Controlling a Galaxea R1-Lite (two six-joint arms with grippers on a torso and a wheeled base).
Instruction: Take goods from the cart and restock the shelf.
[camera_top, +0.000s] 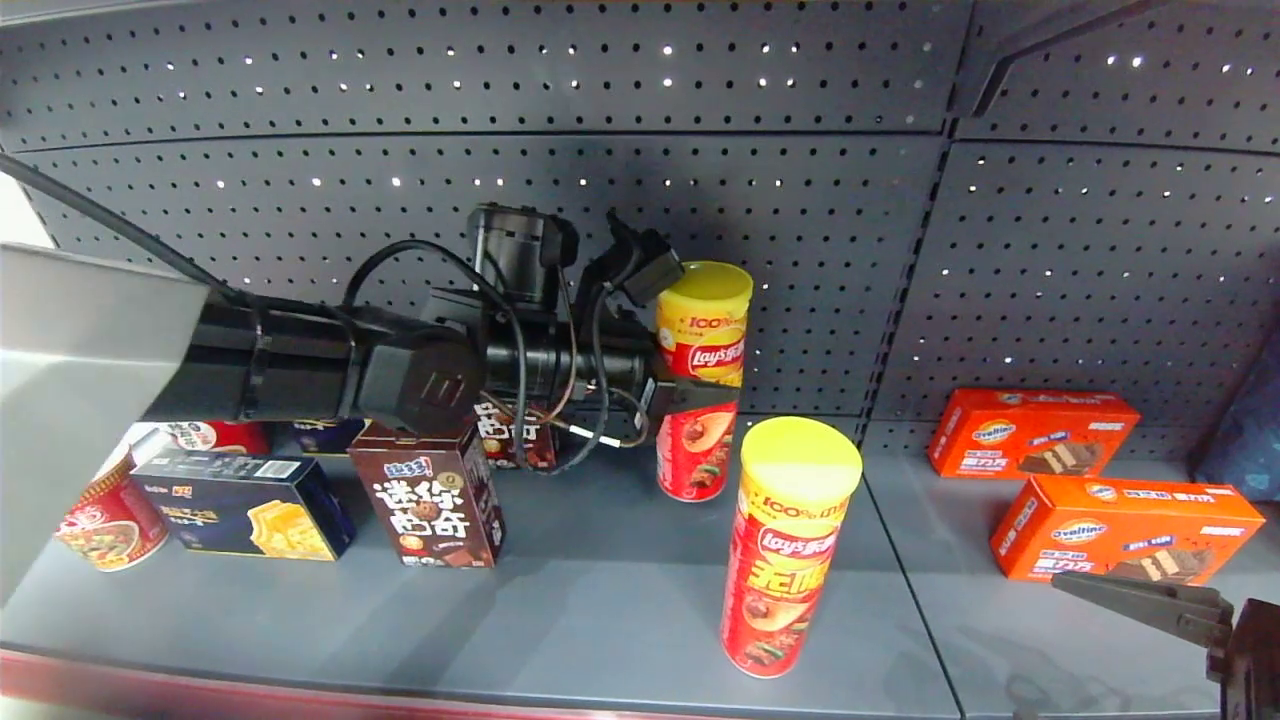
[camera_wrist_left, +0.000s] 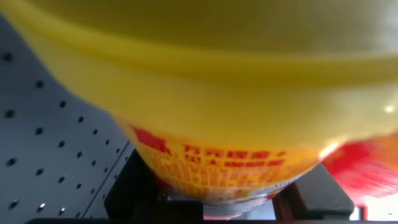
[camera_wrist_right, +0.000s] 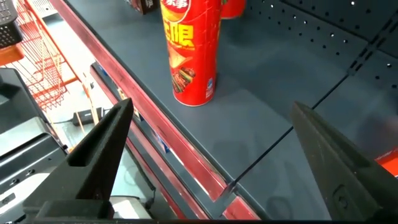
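I count two chip cans: the front can (camera_top: 790, 545) and a rear can (camera_top: 700, 380) behind it. Right of the front can lie two orange boxes, a near orange box (camera_top: 1125, 525) and a far orange box (camera_top: 1035, 430). Left of the front can I count two brown cookie boxes (camera_top: 430, 505), two dark blue boxes (camera_top: 245, 505) and two noodle cups (camera_top: 105, 520), the hind one of each pair partly hidden.
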